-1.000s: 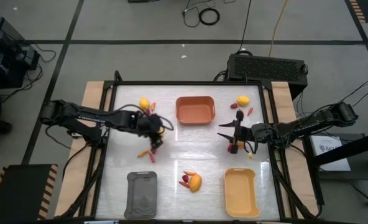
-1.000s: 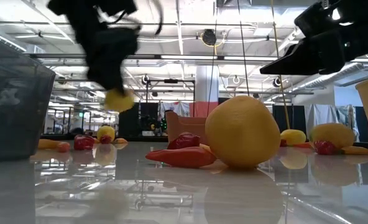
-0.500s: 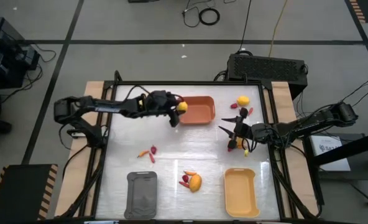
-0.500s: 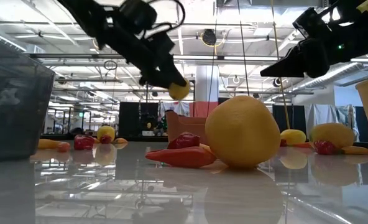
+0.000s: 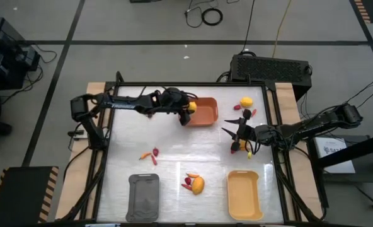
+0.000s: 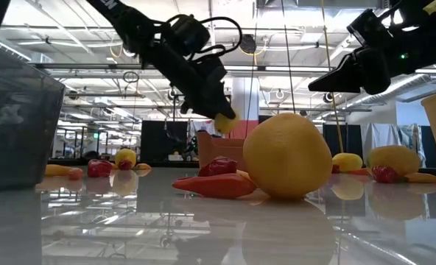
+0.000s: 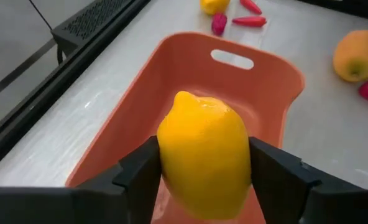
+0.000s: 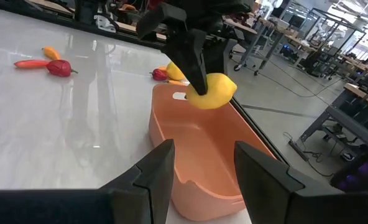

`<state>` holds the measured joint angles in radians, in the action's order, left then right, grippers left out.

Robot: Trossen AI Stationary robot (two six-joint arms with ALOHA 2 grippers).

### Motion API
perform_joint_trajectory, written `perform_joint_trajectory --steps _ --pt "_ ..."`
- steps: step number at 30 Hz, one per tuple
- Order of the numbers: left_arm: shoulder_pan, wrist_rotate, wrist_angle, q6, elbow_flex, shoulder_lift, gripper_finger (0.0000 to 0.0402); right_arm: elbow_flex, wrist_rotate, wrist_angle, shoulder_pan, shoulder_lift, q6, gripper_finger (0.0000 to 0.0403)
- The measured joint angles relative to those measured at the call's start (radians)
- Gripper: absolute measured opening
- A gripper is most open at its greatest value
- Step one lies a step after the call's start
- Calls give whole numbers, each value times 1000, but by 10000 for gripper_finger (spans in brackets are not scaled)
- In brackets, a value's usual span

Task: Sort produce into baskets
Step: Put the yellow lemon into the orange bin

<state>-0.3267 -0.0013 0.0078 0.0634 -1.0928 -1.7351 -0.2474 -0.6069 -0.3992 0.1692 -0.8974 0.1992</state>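
Lemon [image 5: 189, 107]: yellow, clamped between the fingers of the left gripper [image 5: 187, 111], hanging over the 9 o'clock end of the orange-brown basket [image 5: 202, 112], above its floor.

Orange-brown basket: at 12 o'clock on the table [image 5: 193, 157].

Right gripper [image 5: 228, 135]: fingers apart, nothing between them, at 3 o'clock of the table, beside a red berry [image 5: 244, 116].

Remaining produce: lemon-and-carrot cluster [image 5: 195, 183] at 6 o'clock, between dark grey basket [image 5: 143, 197] and pale yellow basket [image 5: 244, 195].
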Motion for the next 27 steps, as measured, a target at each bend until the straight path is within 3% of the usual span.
perform_joint_trajectory --steps 7,12,20,27 --pt "0 0 -52 -1 -32 0 291 0 -1 -1 0 0 0 157" --pt "0 16 -99 -21 -54 13 305 0 0 -9 0 0 0 157" --pt "-2 -59 -435 -16 -148 99 306 0 0 -17 0 0 0 157" --pt "-36 -135 -721 190 -156 192 306 0 1 -17 0 0 -2 157"
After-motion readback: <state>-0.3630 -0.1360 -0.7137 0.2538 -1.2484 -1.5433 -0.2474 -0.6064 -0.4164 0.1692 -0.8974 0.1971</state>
